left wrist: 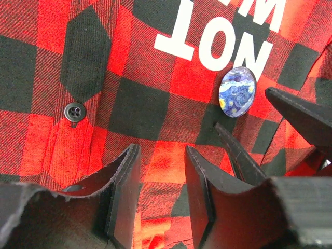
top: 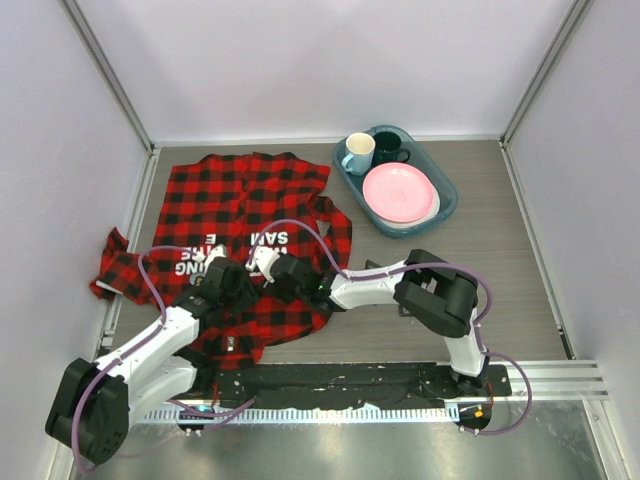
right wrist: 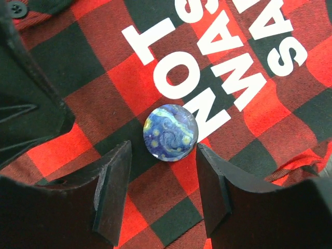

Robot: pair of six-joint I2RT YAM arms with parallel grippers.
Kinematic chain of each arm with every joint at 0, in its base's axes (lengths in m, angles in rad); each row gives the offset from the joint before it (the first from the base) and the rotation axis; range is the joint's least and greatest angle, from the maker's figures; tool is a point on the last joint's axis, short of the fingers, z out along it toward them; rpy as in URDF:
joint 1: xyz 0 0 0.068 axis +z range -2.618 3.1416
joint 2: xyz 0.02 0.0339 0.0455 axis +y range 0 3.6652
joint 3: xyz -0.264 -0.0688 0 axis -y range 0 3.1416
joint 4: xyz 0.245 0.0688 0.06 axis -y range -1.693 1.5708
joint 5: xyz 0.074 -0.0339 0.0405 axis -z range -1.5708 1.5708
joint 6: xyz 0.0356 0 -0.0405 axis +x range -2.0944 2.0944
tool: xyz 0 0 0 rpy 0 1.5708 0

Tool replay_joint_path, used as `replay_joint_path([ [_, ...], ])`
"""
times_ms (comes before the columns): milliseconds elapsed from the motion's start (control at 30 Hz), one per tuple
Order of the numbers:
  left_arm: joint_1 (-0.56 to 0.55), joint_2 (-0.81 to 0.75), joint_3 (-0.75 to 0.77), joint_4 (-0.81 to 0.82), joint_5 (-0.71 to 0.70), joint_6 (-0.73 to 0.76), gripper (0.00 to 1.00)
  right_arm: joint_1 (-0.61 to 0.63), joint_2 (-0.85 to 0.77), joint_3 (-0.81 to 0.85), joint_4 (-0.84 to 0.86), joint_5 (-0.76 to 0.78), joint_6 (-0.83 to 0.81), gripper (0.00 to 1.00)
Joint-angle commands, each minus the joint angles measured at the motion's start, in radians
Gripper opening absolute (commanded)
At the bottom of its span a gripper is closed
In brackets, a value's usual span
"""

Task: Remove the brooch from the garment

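The garment [top: 240, 200] is a red-and-black checked shirt with white lettering, spread flat on the table's left half. A round blue-and-yellow swirl brooch [right wrist: 170, 132] sits on it below the letters. My right gripper [right wrist: 163, 148] is open, its fingertips resting on the cloth either side of the brooch's near edge. The left gripper [left wrist: 162, 153] is also open, down on the garment [left wrist: 145, 104] with only cloth between its jaws, left of the brooch [left wrist: 237, 92]. In the top view both grippers [top: 232, 272] [top: 275, 268] meet over the shirt and hide the brooch.
A teal tray [top: 447, 205] at the back right holds a pink plate [top: 397, 192], a white mug [top: 358, 152] and a dark mug [top: 388, 148]. White walls enclose the table. A black shirt button [left wrist: 74, 110] lies left of the left gripper.
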State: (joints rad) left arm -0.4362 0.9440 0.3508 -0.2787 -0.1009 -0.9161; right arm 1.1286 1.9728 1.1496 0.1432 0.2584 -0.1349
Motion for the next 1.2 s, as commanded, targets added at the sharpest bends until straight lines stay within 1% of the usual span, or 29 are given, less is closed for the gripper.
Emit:
replay_joint_path([
  [0, 0.001, -0.022, -0.007, 0.042, 0.009, -0.01, 0.43, -0.003, 0.035, 0.013, 0.076, 0.082, -0.015, 0.57],
  [67, 0.001, -0.027, -0.012, 0.036, 0.004, -0.009, 0.42, -0.004, 0.04, 0.021, 0.082, 0.122, -0.019, 0.56],
  [267, 0.001, -0.063, -0.033, 0.015, 0.0, -0.009, 0.42, -0.003, 0.014, -0.001, 0.13, 0.154, -0.026, 0.49],
  [400, -0.001, -0.091, -0.039, -0.002, -0.01, -0.01, 0.42, -0.003, 0.006, -0.004, 0.147, 0.166, -0.023, 0.4],
  [467, 0.001, -0.103, -0.036, -0.007, -0.011, -0.007, 0.42, -0.004, 0.001, -0.005, 0.154, 0.165, -0.022, 0.39],
  [533, 0.001, -0.108, -0.027, -0.011, -0.008, -0.007, 0.42, -0.004, 0.0, -0.007, 0.159, 0.173, -0.022, 0.34],
  [633, 0.001, -0.108, -0.006, -0.019, 0.001, -0.001, 0.43, -0.006, -0.008, -0.01, 0.162, 0.166, -0.015, 0.29],
  [867, 0.001, -0.064, 0.056, -0.014, 0.056, 0.01, 0.43, -0.013, -0.041, -0.034, 0.182, 0.145, 0.012, 0.15],
  [900, -0.001, -0.053, 0.063, -0.01, 0.066, 0.011, 0.43, -0.016, -0.043, -0.039, 0.185, 0.142, 0.017, 0.1],
  [967, -0.001, -0.042, 0.08, -0.004, 0.072, 0.014, 0.43, -0.02, -0.051, -0.042, 0.188, 0.133, 0.027, 0.07],
  [1000, 0.001, -0.037, 0.086, 0.004, 0.079, 0.016, 0.43, -0.021, -0.054, -0.045, 0.19, 0.131, 0.031, 0.03],
  [1067, -0.001, -0.017, 0.102, 0.016, 0.087, 0.016, 0.43, -0.023, -0.063, -0.051, 0.194, 0.124, 0.044, 0.01],
  [1167, 0.001, 0.021, 0.126, 0.035, 0.098, 0.013, 0.44, -0.03, -0.08, -0.067, 0.213, 0.111, 0.07, 0.01],
])
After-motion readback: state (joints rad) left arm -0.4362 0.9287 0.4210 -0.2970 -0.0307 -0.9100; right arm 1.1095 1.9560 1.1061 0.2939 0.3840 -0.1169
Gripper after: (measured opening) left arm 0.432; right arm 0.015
